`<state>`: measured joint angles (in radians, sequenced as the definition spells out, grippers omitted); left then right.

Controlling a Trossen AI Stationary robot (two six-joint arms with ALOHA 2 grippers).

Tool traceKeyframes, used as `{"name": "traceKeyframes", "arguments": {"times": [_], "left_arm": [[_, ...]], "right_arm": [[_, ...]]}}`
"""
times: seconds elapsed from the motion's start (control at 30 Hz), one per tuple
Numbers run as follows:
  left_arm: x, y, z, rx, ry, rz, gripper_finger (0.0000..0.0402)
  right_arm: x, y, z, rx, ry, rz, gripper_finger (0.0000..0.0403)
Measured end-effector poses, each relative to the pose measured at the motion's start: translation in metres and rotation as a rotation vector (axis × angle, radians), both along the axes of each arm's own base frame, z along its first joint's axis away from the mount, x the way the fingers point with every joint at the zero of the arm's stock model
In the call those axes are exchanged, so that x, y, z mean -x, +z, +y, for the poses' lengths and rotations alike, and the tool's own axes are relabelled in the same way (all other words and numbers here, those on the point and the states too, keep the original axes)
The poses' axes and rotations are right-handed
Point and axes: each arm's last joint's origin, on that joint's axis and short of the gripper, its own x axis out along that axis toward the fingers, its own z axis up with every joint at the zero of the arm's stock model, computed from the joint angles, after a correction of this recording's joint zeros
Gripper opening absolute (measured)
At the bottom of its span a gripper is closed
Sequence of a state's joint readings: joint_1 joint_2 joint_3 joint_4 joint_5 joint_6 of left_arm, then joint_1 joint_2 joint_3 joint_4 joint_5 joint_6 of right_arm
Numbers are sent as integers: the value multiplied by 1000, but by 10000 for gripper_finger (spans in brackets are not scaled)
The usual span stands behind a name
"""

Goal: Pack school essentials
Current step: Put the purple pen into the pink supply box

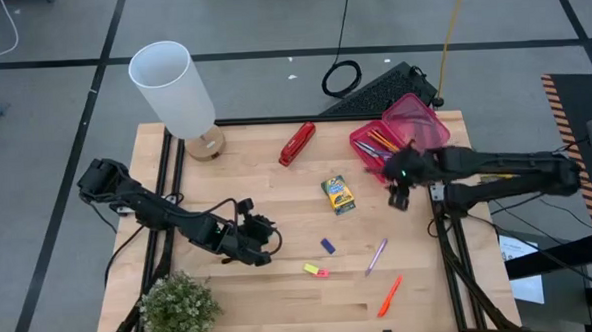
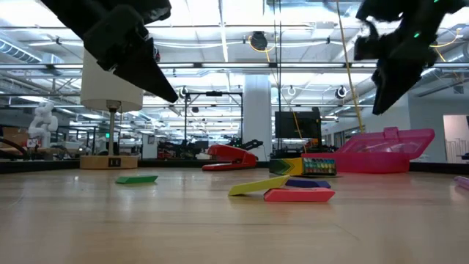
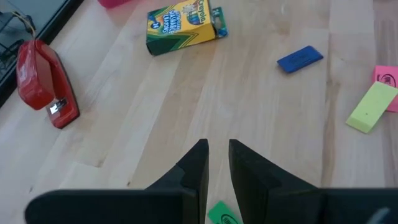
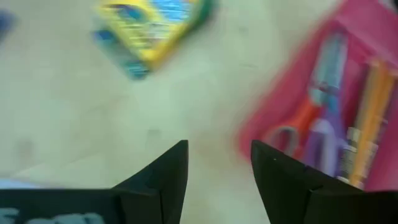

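Note:
The open pink box (image 1: pixel 429 115) stands at the table's far right with scissors (image 4: pixel 314 115) and pencils (image 4: pixel 372 106) in it. The crayon box (image 1: pixel 338 194) lies flat mid-table. A blue eraser (image 1: pixel 328 246), yellow and pink erasers (image 1: pixel 316 271), a purple pen (image 1: pixel 377 255) and an orange marker (image 1: pixel 389 295) lie nearer the front. My right gripper (image 4: pixel 219 155) hovers open and empty between the crayon box and the pink box. My left gripper (image 3: pixel 219 149) hangs above a green eraser (image 3: pixel 224 214) lying on the table, its fingers a narrow gap apart with nothing between them.
A red stapler (image 1: pixel 297 143) lies at the far middle. A white lamp (image 1: pixel 173 91) stands at the far left corner and a small plant (image 1: pixel 179 309) at the near left corner. A keyboard (image 1: pixel 378 87) lies beyond the far edge.

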<state>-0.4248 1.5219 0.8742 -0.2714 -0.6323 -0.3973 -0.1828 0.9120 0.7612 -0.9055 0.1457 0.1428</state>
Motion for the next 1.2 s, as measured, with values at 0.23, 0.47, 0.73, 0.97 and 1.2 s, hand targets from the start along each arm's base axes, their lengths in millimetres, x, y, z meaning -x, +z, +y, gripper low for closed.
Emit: {"name": "traceKeyframes", "arguments": {"times": [0.23, 0.47, 0.73, 0.97, 1.2], "left_arm": [[-1, 1, -1, -14, -20, -8, 65], [-6, 3, 7, -38, -2, -25, 65], [-10, 3, 20, -25, 33, -18, 65], [-12, 3, 27, -27, 57, -16, 65], [-14, 3, 34, -37, 70, -11, 65]], "right_arm": [[-1, -4, 52, -69, 245, 34, 169], [-6, -18, 92, -149, 415, 135, 157], [-29, -37, 123, -103, 632, 108, 138], [-47, -55, 133, -82, 748, 112, 162], [-60, -71, 139, -144, 800, 115, 166]]}}
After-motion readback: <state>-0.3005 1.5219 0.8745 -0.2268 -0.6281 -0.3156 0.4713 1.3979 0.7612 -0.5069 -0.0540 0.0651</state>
